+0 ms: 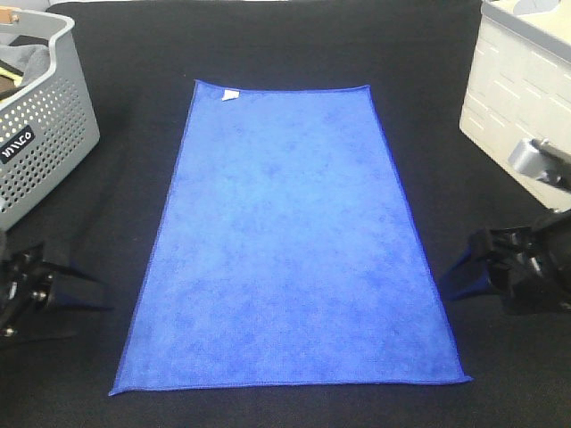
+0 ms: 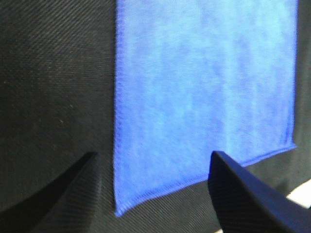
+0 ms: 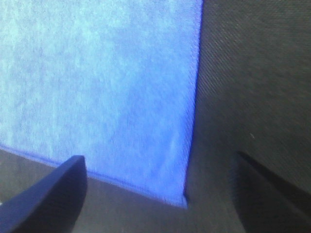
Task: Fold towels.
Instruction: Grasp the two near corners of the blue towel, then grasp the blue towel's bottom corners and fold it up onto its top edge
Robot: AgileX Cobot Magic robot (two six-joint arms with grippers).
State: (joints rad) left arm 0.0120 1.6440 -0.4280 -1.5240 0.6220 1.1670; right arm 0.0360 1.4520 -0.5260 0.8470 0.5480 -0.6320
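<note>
A royal-blue towel (image 1: 290, 245) lies flat and spread out on the black table, long side running away from me, with a small white tag (image 1: 229, 95) at its far left corner. My left gripper (image 1: 62, 285) is open and empty just left of the towel's near left edge; in the left wrist view (image 2: 153, 194) the towel's corner (image 2: 119, 209) lies between its fingers. My right gripper (image 1: 459, 267) is open and empty just right of the towel's near right edge; in the right wrist view (image 3: 158, 194) the towel's corner (image 3: 182, 201) lies between its fingers.
A grey perforated basket (image 1: 45, 134) with cloths in it stands at the far left. A white crate (image 1: 517, 89) stands at the far right. The table is covered in black cloth (image 1: 285, 45).
</note>
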